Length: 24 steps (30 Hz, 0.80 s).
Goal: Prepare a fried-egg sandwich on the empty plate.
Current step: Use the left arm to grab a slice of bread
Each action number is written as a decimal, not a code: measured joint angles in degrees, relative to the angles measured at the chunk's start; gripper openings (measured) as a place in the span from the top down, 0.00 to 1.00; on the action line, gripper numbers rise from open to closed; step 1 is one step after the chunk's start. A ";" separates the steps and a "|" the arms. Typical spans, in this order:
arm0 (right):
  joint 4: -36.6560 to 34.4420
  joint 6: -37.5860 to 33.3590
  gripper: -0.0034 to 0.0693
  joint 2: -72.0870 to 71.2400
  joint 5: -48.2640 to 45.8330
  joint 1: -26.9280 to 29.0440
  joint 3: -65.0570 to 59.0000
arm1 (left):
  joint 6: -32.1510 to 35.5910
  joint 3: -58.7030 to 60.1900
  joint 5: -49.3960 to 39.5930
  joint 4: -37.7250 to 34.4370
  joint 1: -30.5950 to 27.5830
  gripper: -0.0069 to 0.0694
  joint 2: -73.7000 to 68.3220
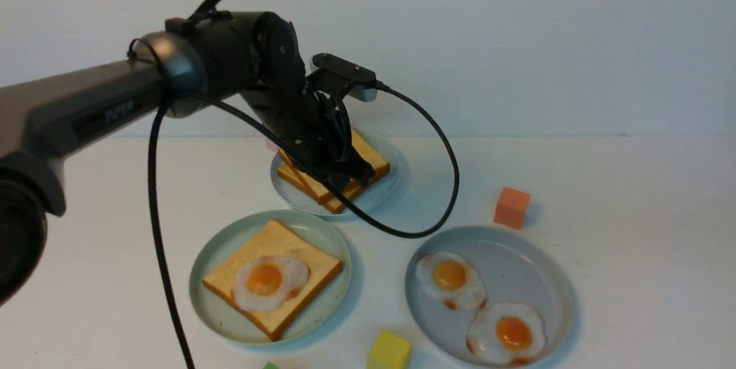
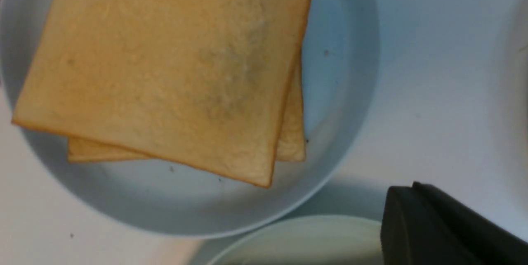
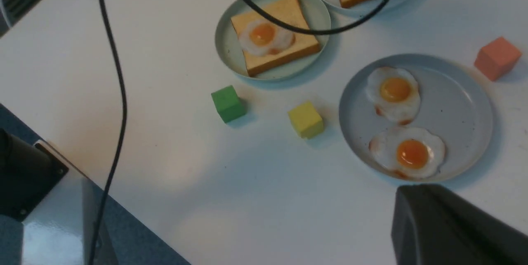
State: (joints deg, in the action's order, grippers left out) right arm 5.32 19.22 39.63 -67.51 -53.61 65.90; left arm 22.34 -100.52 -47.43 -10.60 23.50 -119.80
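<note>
- The left gripper (image 1: 353, 176) is pressing down onto the top slice (image 2: 165, 71) of the toast stack (image 1: 322, 191) on the pale blue plate (image 1: 379, 196); I cannot tell whether its jaws are apart or together.
- The mint-green plate (image 1: 213, 260) is sitting nearest the robot's left, carrying one toast slice (image 1: 270, 239) with a fried egg (image 1: 269, 281) lying on it, uncovered.
- Two spare eggs (image 1: 451, 278) are lying on the grey plate (image 1: 517, 265).
- The right gripper (image 3: 453, 223) is showing only a dark edge; its state is unclear.
- Orange cube (image 1: 512, 207), yellow cube (image 1: 390, 350) and green cube (image 3: 228, 103) are standing apart.
- Blurred lettering (image 1: 119, 111) on the left forearm is seeming to read "PIPER".
</note>
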 joint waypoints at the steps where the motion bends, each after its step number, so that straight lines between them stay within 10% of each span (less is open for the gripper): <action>1: -0.11 0.00 0.95 0.00 0.08 0.00 0.00 | 0.27 -0.07 0.29 0.25 0.00 0.87 -0.12; 11: -1.34 0.00 0.95 0.00 0.16 0.00 0.00 | 2.58 -0.36 9.36 6.65 0.00 0.46 -4.33; 24: -1.34 1.44 0.94 0.00 0.48 0.00 0.00 | 2.58 -0.53 13.23 9.08 0.00 0.43 -7.91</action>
State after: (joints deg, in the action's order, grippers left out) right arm 3.98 20.66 39.63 -67.03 -53.61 65.90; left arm 24.92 -101.05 -34.20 -1.53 23.50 -127.71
